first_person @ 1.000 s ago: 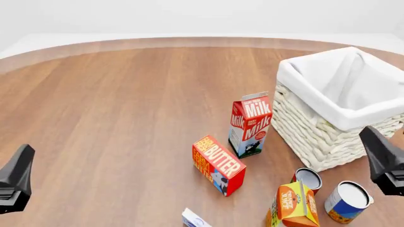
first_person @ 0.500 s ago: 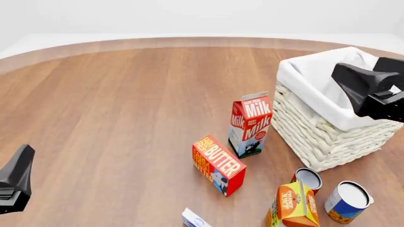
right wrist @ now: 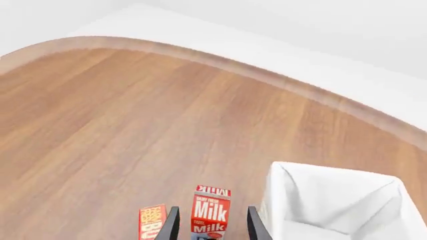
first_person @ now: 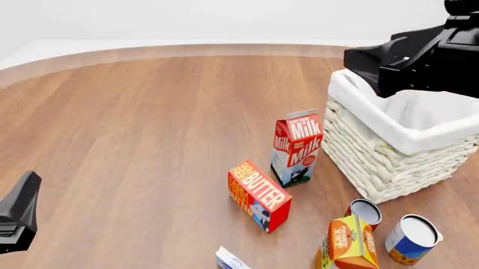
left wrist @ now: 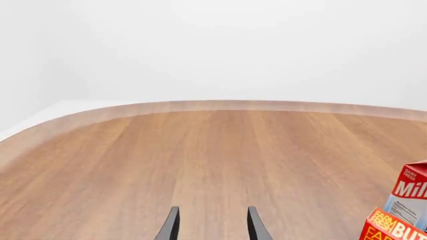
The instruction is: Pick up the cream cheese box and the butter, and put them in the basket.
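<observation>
The basket (first_person: 404, 140) is sitting at the table's right side, with the right gripper (right wrist: 210, 225) hanging above it, fingers parted and empty. The butter (first_person: 259, 195) is lying left of the basket, nearer. The cream cheese box (first_person: 230, 260) is peeking in at the near edge. The left gripper (left wrist: 210, 227) is waiting at near left, spread open.

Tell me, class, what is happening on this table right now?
Nothing is held yet. The right gripper is open, raised above the basket and looking down on the milk carton. The left gripper is open too, low at the near left over bare wood. The butter lies on the table beside the milk carton, and the cream cheese box sits at the near edge. Both await pickup.
</observation>
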You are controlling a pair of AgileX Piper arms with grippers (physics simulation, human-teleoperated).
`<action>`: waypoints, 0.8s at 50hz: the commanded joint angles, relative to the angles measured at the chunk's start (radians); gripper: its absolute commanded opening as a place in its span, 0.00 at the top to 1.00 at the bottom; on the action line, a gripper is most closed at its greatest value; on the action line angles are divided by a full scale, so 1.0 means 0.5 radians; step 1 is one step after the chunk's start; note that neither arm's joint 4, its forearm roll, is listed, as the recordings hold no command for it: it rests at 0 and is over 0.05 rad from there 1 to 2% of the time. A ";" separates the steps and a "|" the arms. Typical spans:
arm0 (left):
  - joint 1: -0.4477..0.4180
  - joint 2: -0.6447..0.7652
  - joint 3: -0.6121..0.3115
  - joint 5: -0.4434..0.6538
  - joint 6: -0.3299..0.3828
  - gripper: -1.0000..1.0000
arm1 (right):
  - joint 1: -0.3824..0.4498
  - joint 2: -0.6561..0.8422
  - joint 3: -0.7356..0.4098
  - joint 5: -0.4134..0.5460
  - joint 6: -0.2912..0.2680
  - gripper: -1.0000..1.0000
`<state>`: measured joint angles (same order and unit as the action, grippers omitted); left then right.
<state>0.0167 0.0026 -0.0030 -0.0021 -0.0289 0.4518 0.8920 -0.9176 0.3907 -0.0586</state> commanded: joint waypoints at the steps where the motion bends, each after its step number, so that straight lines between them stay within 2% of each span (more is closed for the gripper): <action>1: 0.000 0.000 0.000 0.000 0.000 0.00 | 0.082 0.239 -0.167 0.153 -0.061 0.00; 6: 0.000 0.000 0.000 0.000 0.000 0.00 | 0.145 0.318 -0.318 0.283 -0.023 0.00; 9: 0.000 0.000 0.000 0.000 0.000 0.00 | 0.179 0.353 -0.331 0.285 -0.018 0.00; 12: 0.000 0.000 0.000 0.000 0.000 0.00 | 0.190 0.392 -0.338 0.287 -0.088 0.00; 16: 0.000 0.000 0.000 0.000 0.000 0.00 | 0.213 0.447 -0.300 0.260 -0.099 0.00; 25: 0.000 0.000 0.000 0.000 0.000 0.00 | 0.272 0.574 -0.215 0.207 -0.016 0.00; 28: 0.000 0.000 0.000 0.000 0.000 0.00 | 0.296 0.627 -0.218 0.209 0.056 0.00; 33: 0.000 0.000 0.000 0.000 0.000 0.00 | 0.287 0.669 -0.247 0.244 0.052 0.00; 40: 0.000 0.000 0.000 0.000 0.000 0.00 | 0.305 0.707 -0.179 0.181 0.091 0.00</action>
<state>0.0167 0.0026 -0.0030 -0.0021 -0.0289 0.5915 1.2037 -1.0268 0.4964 -0.0365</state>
